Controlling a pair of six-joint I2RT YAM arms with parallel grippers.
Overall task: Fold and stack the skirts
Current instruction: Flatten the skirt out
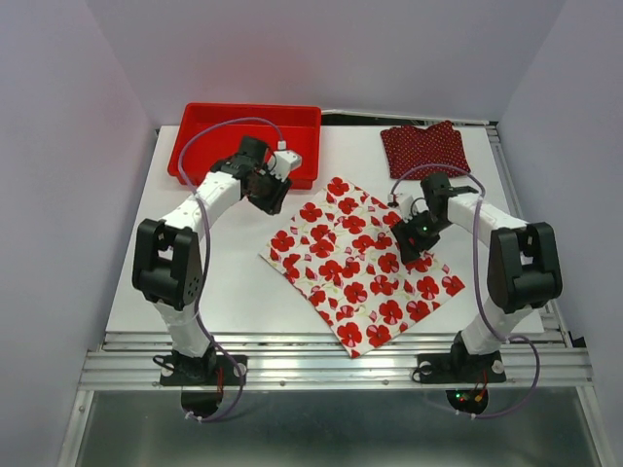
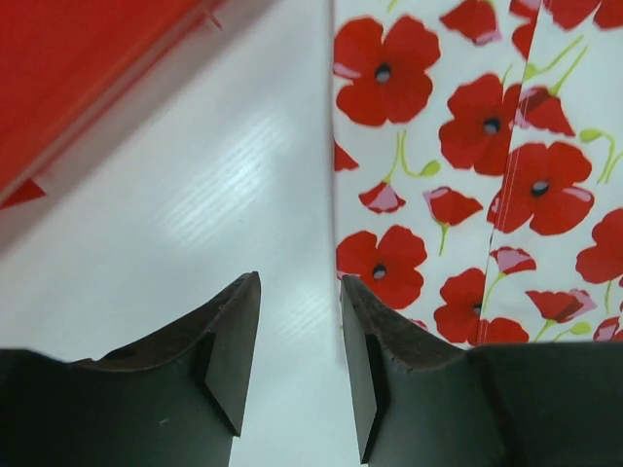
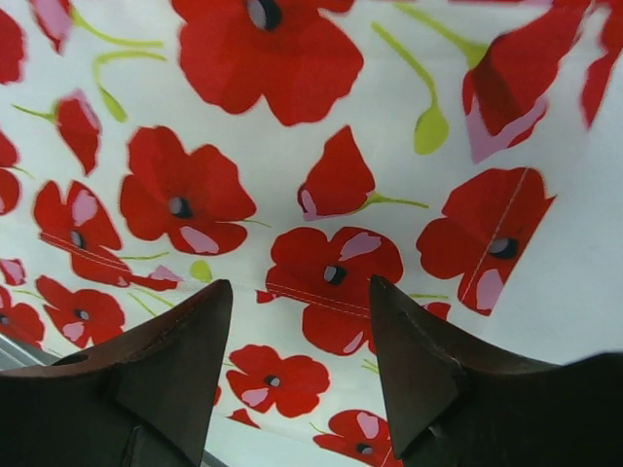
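Pale grey walls [image 1: 321, 49] enclose a white tabletop [image 1: 234, 282] on three sides. Aluminium rails [image 1: 331, 365] edge its near side.

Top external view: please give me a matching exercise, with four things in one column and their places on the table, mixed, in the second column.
Things
1. flowered skirt
2. polka-dot skirt
3. red tray
4. left gripper

Places
A. far left corner of the table
B. at the flowered skirt's far left edge, jaws open
C. spread flat in the middle
D. far right corner

Pairs: 1-C, 2-D, 3-A, 4-B
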